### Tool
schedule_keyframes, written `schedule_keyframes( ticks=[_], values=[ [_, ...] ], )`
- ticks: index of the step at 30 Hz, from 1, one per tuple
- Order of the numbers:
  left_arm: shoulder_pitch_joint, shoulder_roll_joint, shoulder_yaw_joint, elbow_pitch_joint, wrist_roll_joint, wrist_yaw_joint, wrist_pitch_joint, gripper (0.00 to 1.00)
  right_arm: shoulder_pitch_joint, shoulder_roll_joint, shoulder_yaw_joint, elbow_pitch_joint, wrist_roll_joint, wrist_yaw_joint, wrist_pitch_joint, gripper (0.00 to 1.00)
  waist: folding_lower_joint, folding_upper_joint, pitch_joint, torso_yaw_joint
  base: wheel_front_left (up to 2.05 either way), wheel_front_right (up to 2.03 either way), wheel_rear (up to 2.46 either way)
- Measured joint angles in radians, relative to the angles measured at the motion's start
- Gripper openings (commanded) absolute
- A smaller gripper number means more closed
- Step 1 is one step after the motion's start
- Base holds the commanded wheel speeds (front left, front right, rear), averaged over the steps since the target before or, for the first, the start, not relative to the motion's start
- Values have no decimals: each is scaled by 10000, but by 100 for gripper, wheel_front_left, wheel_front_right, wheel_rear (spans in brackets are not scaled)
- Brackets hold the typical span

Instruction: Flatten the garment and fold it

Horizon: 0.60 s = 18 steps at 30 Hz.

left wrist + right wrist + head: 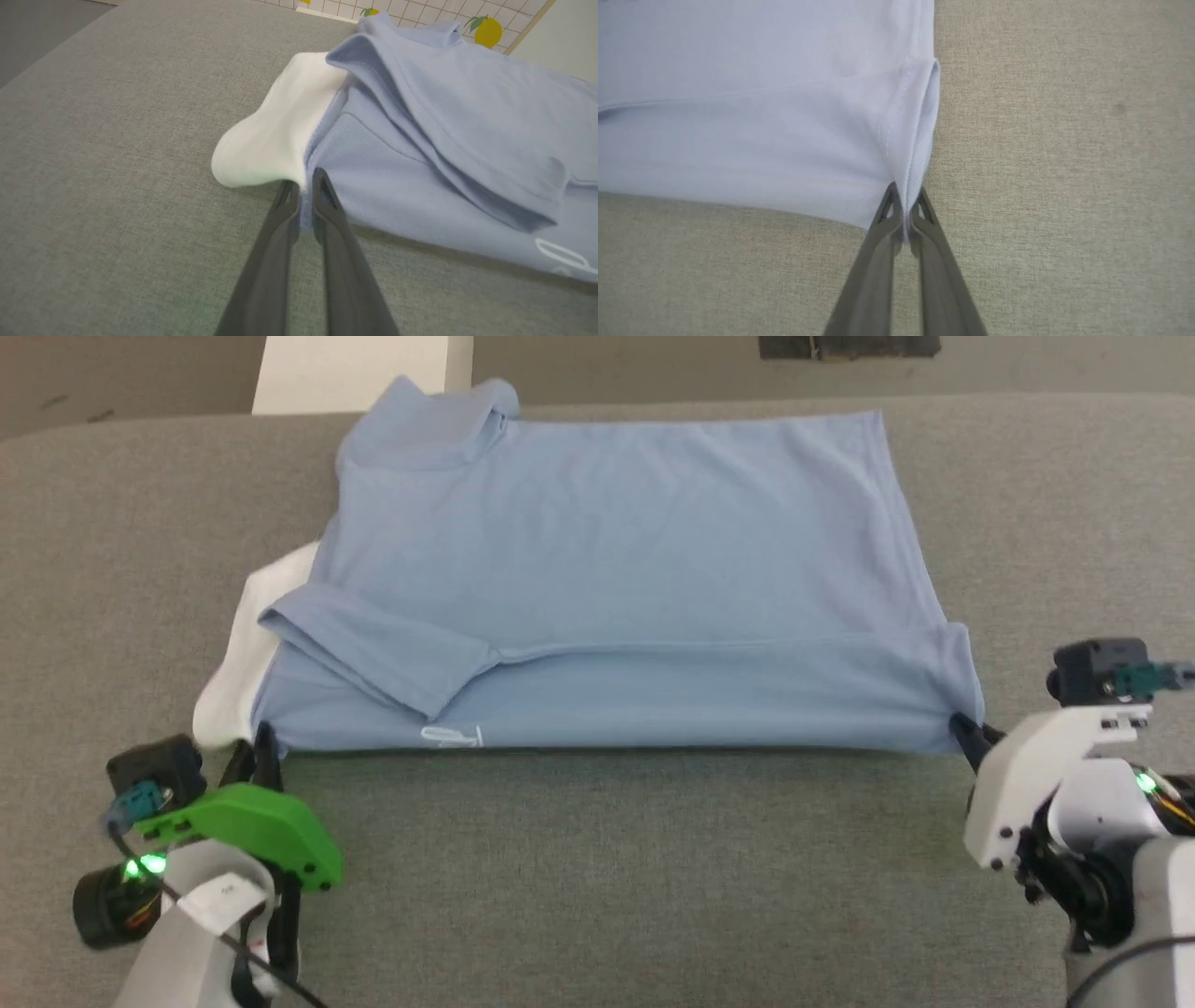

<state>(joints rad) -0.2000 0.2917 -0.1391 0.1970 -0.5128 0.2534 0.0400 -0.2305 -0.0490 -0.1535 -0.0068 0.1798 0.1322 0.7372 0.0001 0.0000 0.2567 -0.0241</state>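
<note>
well, right pincer (905, 198) on garment (761, 116) corner

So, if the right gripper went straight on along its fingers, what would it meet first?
The garment: the right gripper is shut on its hemmed corner, so more blue fabric lies ahead.

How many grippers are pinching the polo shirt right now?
2. The left gripper pinches the polo shirt's near edge beside the white collar; the right gripper its near right corner.
</note>
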Motion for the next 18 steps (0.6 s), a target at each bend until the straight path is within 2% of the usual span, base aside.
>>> schedule_keyframes(
  ticks=[6, 10, 14, 18],
  values=[
    [1651, 527, -153, -1766, 138, 602, 1406, 0, 1640, 19, -301, -1540, 255, 6, 543, 0, 0, 0, -572, -60, 0, 0, 0],
    [2691, 614, -293, -2732, 130, 961, 2249, 0, 2755, 19, -619, -2113, 608, 6, 1037, 0, -1, 0, -818, -76, 0, 0, 0],
    [3414, 648, -535, -2949, 82, 1058, 2865, 0, 3498, 19, -867, -1962, 836, 4, 1168, 0, -1, 0, -891, -84, 0, 0, 0],
    [3511, 675, -786, -2725, 65, 1057, 3147, 0, 3595, 13, -907, -1101, 1011, 4, 798, 0, -1, 0, -815, -96, 0, 0, 0]
  ],
)
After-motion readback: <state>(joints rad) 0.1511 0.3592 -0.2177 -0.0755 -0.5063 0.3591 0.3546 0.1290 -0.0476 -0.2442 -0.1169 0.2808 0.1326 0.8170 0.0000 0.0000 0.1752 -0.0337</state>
